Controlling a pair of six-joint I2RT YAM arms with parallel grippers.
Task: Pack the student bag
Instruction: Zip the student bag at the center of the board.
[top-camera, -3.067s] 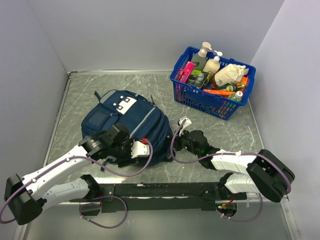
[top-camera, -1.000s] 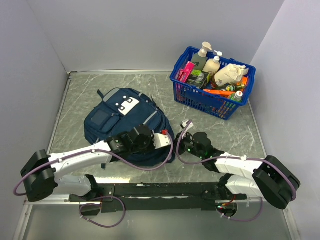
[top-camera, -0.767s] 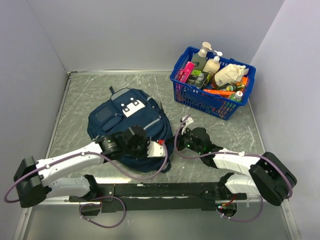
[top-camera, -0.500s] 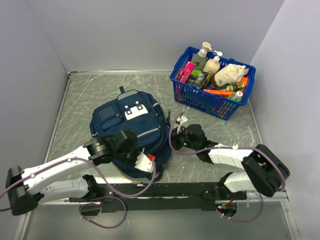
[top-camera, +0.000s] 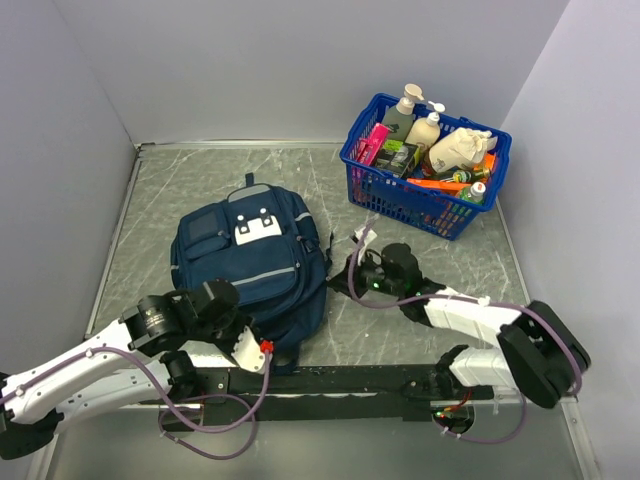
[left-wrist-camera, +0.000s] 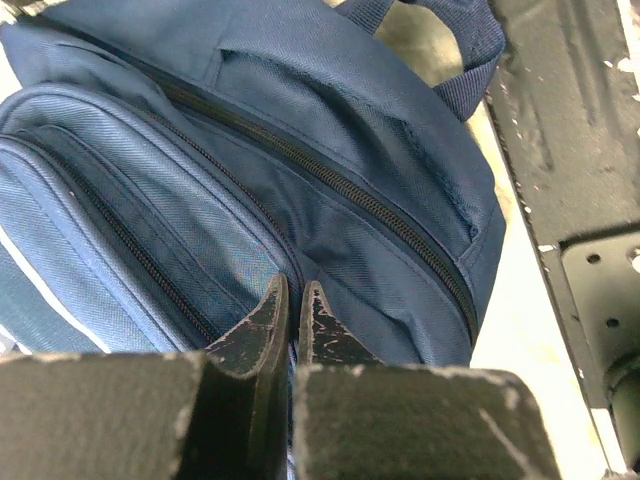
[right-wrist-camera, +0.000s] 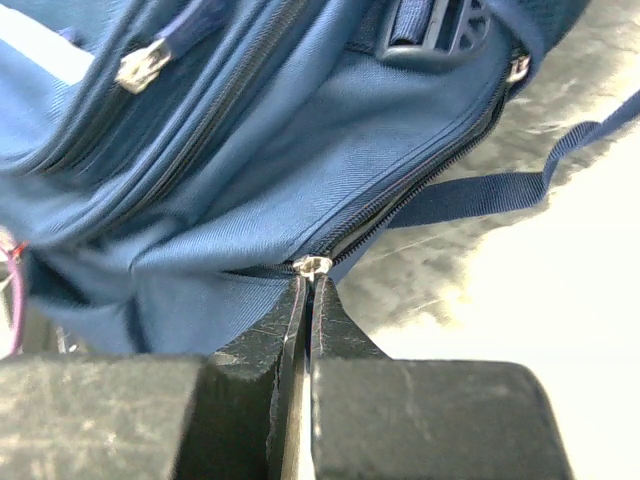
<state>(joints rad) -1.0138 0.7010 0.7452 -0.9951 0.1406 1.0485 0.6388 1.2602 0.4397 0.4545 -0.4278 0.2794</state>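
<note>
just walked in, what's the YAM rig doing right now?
Both arms are on the large navy blue fabric backpack, which lies flat on the grey table. The right claw is shut on a small silver zipper pull at the bag's side. The left claw pinches fabric at the bag's near end, beside a front-pocket zip. The full blue plastic basket sits at the far right; packing seems not yet begun.

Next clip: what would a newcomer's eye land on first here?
The navy student bag, left of centre, with both arms on it: the left gripper pinched at its near end, the right gripper shut on a zipper pull at its right side. Then the blue basket in the far right corner, crammed full, bottles sticking up.
</note>
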